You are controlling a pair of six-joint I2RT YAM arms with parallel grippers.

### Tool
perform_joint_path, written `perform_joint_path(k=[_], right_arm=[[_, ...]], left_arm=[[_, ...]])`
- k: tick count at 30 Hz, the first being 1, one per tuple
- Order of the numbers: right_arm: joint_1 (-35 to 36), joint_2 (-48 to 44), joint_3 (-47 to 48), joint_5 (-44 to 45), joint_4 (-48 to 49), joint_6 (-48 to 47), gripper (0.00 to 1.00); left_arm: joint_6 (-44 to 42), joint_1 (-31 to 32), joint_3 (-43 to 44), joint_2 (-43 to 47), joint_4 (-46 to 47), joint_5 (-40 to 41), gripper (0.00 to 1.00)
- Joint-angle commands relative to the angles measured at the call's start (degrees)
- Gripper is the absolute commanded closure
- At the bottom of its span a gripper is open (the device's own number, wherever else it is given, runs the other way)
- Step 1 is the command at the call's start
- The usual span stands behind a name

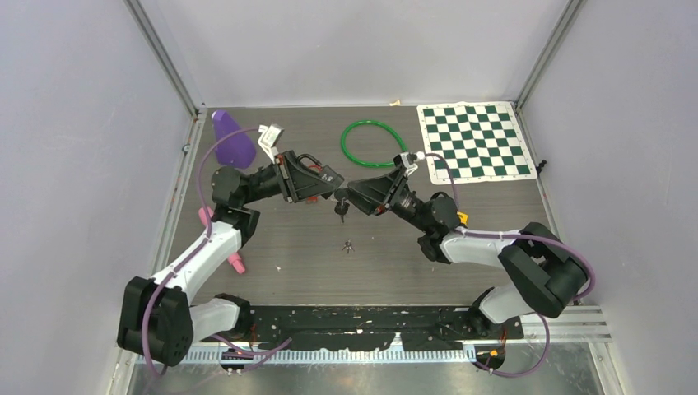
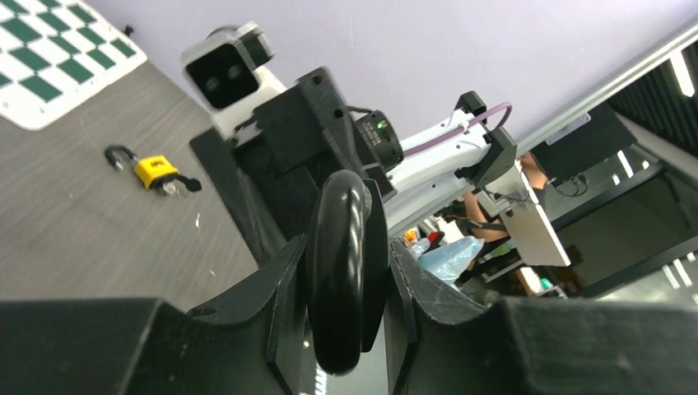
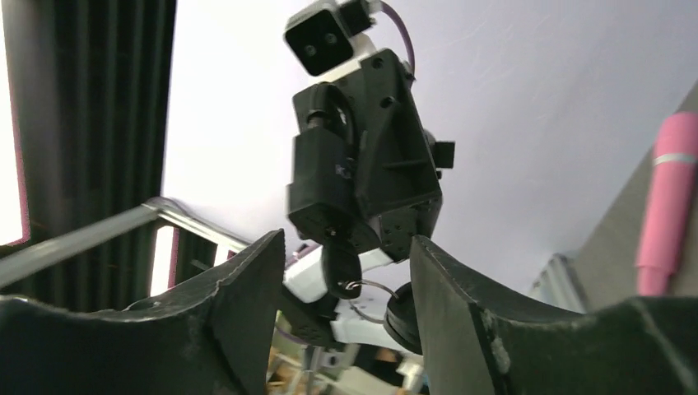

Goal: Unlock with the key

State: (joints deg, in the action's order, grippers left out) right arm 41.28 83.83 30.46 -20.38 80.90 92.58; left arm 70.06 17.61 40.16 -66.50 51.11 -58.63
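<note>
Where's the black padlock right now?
Top view, mid-table: the black padlock is clamped in the left claw, facing the open right claw, with the key hanging from its underside.

Top view: even, diffuse overhead light, with soft shadows on the table. Wrist views: backlit by bright walls. Left fingers and right fingers appear dark and blurred.

Grey wood-grain tbl, lilac walls, alu corner posts.
</note>
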Motion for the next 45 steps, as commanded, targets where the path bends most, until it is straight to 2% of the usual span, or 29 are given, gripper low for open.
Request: perform_joint_path(k=[1,5,12,21,27,34,36,37,39,43,45], right_arm=[[-1.2,-4.3,-1.8,-2.6,0.9,-14.5,0.35],[-1.3,-7.0,-4.0,-1.4,-2.0,-22.8,0.31],[0.5,-12.1,0.1,-0.7,-15.7,-34.1,0.27],[3.2,-13.7,3.0,0.5,-16.2,-35.3,0.28],[6.4,-13.3,5.5,1.7,-20.3,-38.1,0.34],[7.7,-11.6,5.4,2.5,-18.3,-38.0,0.51],[7.7,-11.5,5.2,2.6,-17.7,-37.9,0.64],[7.7,-11.5,5.0,2.6,-17.7,-38.0,0.73],[7.7,-11.8,4.5,2.8,-17.6,-38.1,0.83],[7.6,-12.2,3.5,2.9,-16.8,-38.1,0.93],[7.6,-12.2,3.5,2.6,-16.8,-38.1,0.94]], left_arm=[[5.2,-0.9,-1.6,1.6,8.1,-0.5,1.0],[5.7,-0.9,-2.4,3.1,5.9,-1.3,1.0],[7.5,-0.8,-3.3,4.9,5.5,-2.9,1.0],[7.4,-0.6,-4.3,5.7,4.8,-4.5,1.0],[7.3,0.4,-4.3,5.8,4.4,-4.9,1.0],[7.3,1.8,-3.6,6.2,3.9,-6.1,1.0],[7.7,1.9,-3.6,6.3,3.8,-6.5,1.0],[7.8,1.9,-3.6,6.4,3.8,-6.8,1.0],[8.0,1.9,-3.4,7.0,3.6,-7.2,1.0],[7.9,1.9,-3.2,8.0,3.3,-7.8,0.99],[8.0,1.8,-2.9,8.3,2.8,-7.8,0.95]])
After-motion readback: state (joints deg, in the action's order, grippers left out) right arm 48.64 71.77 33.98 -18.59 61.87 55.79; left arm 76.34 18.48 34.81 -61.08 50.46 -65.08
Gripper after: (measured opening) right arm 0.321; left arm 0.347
